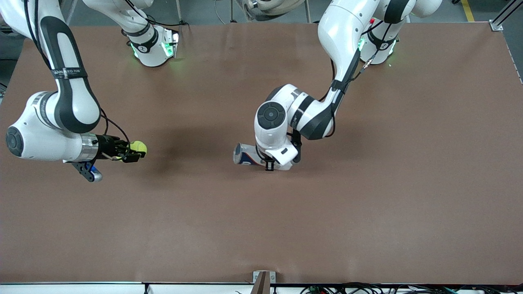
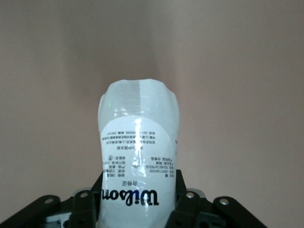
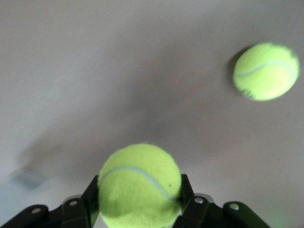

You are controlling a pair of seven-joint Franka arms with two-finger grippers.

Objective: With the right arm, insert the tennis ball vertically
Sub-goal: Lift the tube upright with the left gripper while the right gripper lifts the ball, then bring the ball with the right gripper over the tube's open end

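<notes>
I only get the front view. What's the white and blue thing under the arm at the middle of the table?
Observer: A tennis ball can. The left wrist view shows Wilson printed on it, and the left hand is clamped around it.
Operator: And the yellow thing on the other arm?
Observer: A tennis ball. Seen from that wrist, the right hand pinches it on both sides, and a pale seam curves across it.
Operator: Is that the only ball?
Observer: No. The right wrist view shows a second tennis ball, well apart from the held one.
</notes>
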